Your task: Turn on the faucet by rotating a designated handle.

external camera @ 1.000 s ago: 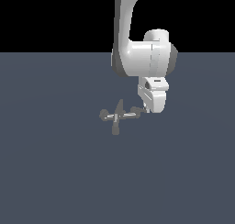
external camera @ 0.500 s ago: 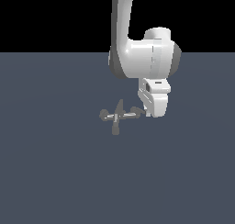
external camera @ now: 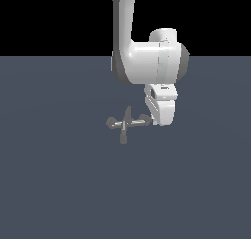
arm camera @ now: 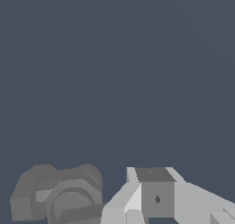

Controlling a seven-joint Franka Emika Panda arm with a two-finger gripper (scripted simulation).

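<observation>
A flat slate-grey tabletop (external camera: 59,184) fills the lower scene under a black background. Compared with 0.5 s ago, the arm (external camera: 147,61) has sunk a little and its wrist housing looks bulkier; the end effector (external camera: 163,120) now hangs level with the faucet (external camera: 125,124), which has not moved. The faucet sits just beside the end effector, on the exterior view's left of it. Its long axis is the horizontal bar, running across the exterior view, with 1 pointed upright above and 1 blunt stub below. The handle (external camera: 145,121) points toward the end effector and looks to touch it. In the wrist view a grey faucet part (arm camera: 64,198) lies beside 1 finger (arm camera: 156,195). I cannot tell whether the fingers are spread or closed.
</observation>
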